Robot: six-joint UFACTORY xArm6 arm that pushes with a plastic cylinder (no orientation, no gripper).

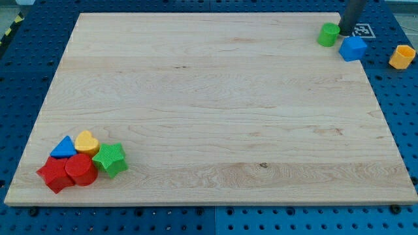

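My dark rod comes down at the view's top right, and its tip [346,32] rests at the board's right edge. It stands between a green block [328,34] just to its left and a blue cube [353,48] just below and to its right, close to both; contact cannot be made out. A yellow-orange block [402,57] lies further right, off the board. In the bottom left corner sits a tight cluster: a blue triangle [64,148], a yellow heart [86,141], a green star [110,159], a red cylinder [81,170] and a red star [55,174].
The wooden board [215,104] lies on a blue perforated table [392,98]. A black-and-white marker tag [361,30] sits beside the rod at the top right. The blue cube hangs over the board's right edge.
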